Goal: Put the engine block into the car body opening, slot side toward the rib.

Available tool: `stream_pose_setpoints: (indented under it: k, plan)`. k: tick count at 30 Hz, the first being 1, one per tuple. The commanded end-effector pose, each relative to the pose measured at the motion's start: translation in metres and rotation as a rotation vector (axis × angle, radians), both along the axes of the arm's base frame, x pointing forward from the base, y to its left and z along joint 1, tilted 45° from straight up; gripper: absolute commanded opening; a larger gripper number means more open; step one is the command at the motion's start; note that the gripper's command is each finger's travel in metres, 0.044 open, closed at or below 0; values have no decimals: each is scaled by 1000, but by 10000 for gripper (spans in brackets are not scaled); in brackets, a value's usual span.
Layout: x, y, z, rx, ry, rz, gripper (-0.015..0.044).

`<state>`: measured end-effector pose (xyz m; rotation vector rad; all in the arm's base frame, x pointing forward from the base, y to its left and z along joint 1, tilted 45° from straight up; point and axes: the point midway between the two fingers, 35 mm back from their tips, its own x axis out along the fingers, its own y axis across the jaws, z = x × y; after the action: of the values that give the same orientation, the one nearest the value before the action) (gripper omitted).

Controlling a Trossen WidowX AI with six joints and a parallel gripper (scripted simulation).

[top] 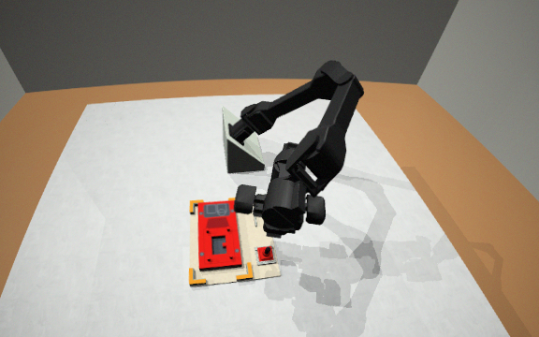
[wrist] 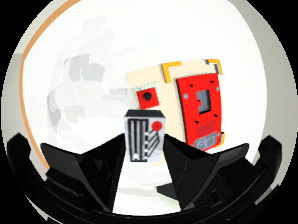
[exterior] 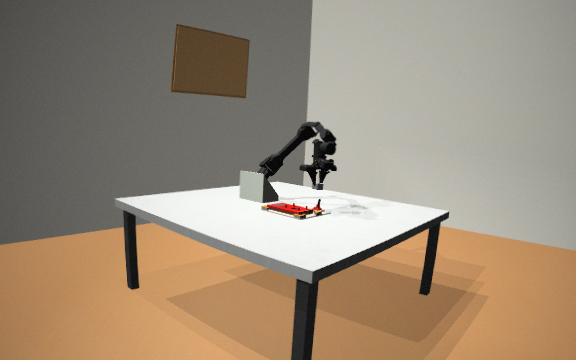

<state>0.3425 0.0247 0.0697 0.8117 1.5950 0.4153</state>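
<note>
The engine block (wrist: 144, 138) (exterior: 320, 187), a grey and black block with a red round mark, is held upright between the fingertips in the wrist view. My gripper (wrist: 144, 137) (exterior: 319, 184) is shut on it, high above the table, near the base board's right side in the top view, where the arm hides the fingers. The red car body (top: 206, 253) (wrist: 190, 107) lies flat on the base board. Its dark rectangular opening (top: 218, 244) (wrist: 204, 101) shows a small red rib (top: 225, 245) at one side. The block is apart from the car body.
The cream base board (top: 262, 273) (wrist: 165, 95) has orange corner brackets (top: 197, 281) (wrist: 170, 67). A red piece with a black knob (top: 267, 252) (wrist: 147, 95) stands on the board beside the car body. The arm's wedge-shaped mount (top: 241, 160) (exterior: 251, 186) stands farther back on the table.
</note>
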Motion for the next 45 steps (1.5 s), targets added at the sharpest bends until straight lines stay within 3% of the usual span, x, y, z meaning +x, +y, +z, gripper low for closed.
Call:
stream_pose_setpoints:
  k: [1, 44, 45]
  plan:
    - [1, -7, -16, -5, -18, 25, 0]
    - [-13, -54, -141, 1, -202, 212, 0]
    - [-12, -54, -140, 1, -204, 214, 26]
